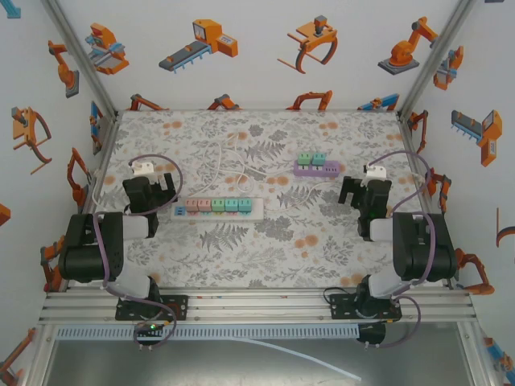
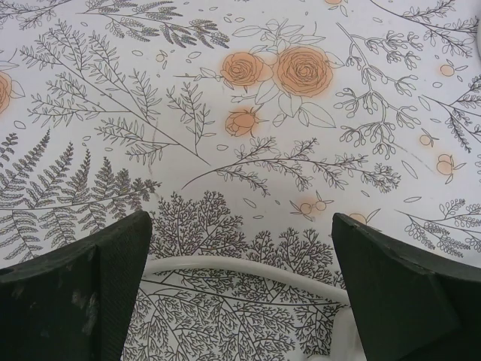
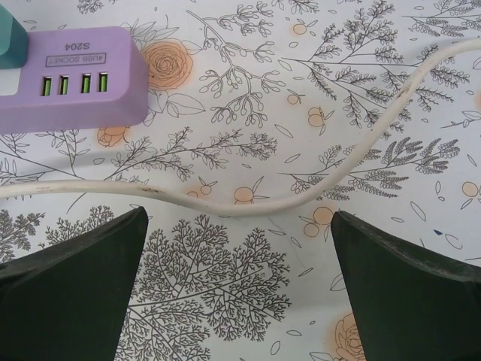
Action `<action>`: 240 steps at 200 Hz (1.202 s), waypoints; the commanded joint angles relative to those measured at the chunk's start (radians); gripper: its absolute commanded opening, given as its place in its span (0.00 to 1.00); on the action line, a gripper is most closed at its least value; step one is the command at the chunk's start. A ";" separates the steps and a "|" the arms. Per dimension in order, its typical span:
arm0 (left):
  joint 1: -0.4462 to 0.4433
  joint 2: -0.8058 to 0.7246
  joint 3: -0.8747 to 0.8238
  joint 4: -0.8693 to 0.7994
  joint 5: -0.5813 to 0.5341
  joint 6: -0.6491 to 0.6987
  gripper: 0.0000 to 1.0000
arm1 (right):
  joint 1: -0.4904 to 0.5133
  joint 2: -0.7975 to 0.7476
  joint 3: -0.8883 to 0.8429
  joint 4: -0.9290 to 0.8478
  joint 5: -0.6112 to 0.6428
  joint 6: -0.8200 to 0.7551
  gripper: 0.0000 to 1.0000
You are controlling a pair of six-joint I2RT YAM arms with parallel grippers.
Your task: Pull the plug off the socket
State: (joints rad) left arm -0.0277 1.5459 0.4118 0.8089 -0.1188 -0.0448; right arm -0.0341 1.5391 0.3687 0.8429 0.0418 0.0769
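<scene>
A white power strip (image 1: pixel 219 207) carrying a row of pink, green and teal plugs lies mid-table. Farther right sits a purple socket block (image 1: pixel 316 170) with green and teal plugs (image 1: pixel 311 158) on top. My left gripper (image 1: pixel 161 190) hovers open just left of the white strip's end, and a white cable (image 2: pixel 248 265) runs between its fingers on the cloth. My right gripper (image 1: pixel 352 191) stands open to the right of the purple block. In the right wrist view the purple block (image 3: pixel 69 79) is at upper left, a teal plug (image 3: pixel 10 37) at its corner, and my right gripper (image 3: pixel 237 218) holds nothing.
A white cable (image 3: pixel 301 197) curves across the floral cloth just ahead of the right fingers. More cable loops (image 1: pixel 219 163) lie behind the white strip. Frame posts and printed walls (image 1: pixel 257 48) enclose the table on three sides.
</scene>
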 commanded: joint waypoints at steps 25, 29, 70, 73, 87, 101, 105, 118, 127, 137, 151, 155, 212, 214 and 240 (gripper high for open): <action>-0.006 -0.003 -0.003 0.029 -0.001 0.002 0.97 | -0.003 0.004 0.021 0.023 0.007 -0.010 0.99; -0.006 -0.003 -0.003 0.027 -0.001 0.003 0.97 | -0.003 0.004 0.021 0.023 0.007 -0.010 0.99; -0.006 -0.004 -0.003 0.027 0.001 0.001 0.97 | -0.003 0.004 0.020 0.023 0.007 -0.010 0.99; -0.006 -0.004 -0.003 0.028 0.001 0.002 0.97 | -0.003 0.004 0.020 0.024 0.007 -0.010 0.99; -0.005 -0.004 -0.005 0.028 0.001 0.001 0.97 | -0.003 0.004 0.020 0.024 0.007 -0.011 0.99; -0.005 -0.004 -0.005 0.028 0.002 0.001 0.97 | -0.002 0.003 0.019 0.024 0.010 -0.009 0.99; -0.005 -0.004 -0.004 0.029 0.002 0.001 0.97 | -0.003 0.004 0.019 0.024 0.010 -0.010 0.99; -0.005 -0.005 -0.008 0.032 0.005 0.001 0.97 | -0.003 0.004 0.019 0.025 0.010 -0.009 0.99; -0.005 -0.005 -0.008 0.034 0.005 0.002 0.97 | -0.003 0.002 0.016 0.030 0.013 -0.008 0.99; -0.004 -0.006 -0.009 0.033 0.005 0.002 0.97 | -0.003 0.002 0.005 0.049 0.009 -0.007 0.99; -0.005 -0.009 -0.011 0.039 0.007 0.001 0.97 | -0.003 0.000 -0.008 0.072 0.001 -0.010 0.99; -0.004 -0.013 -0.013 0.036 0.009 0.002 0.97 | -0.003 -0.002 -0.013 0.079 -0.004 -0.012 0.99; -0.014 -0.166 -0.093 0.054 -0.042 -0.005 0.97 | -0.003 -0.212 -0.002 -0.116 0.017 0.015 0.99; -0.016 -0.181 -0.094 0.038 -0.049 -0.006 0.97 | -0.003 -0.229 0.004 -0.150 0.024 0.023 0.99; -0.059 -0.453 -0.074 -0.247 -0.166 -0.035 0.97 | -0.003 -0.430 0.082 -0.462 -0.032 0.165 0.98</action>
State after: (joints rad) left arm -0.0505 1.3090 0.3176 0.7433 -0.1738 -0.0494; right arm -0.0341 1.2640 0.3630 0.6399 0.0483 0.1219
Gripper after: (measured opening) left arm 0.972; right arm 0.989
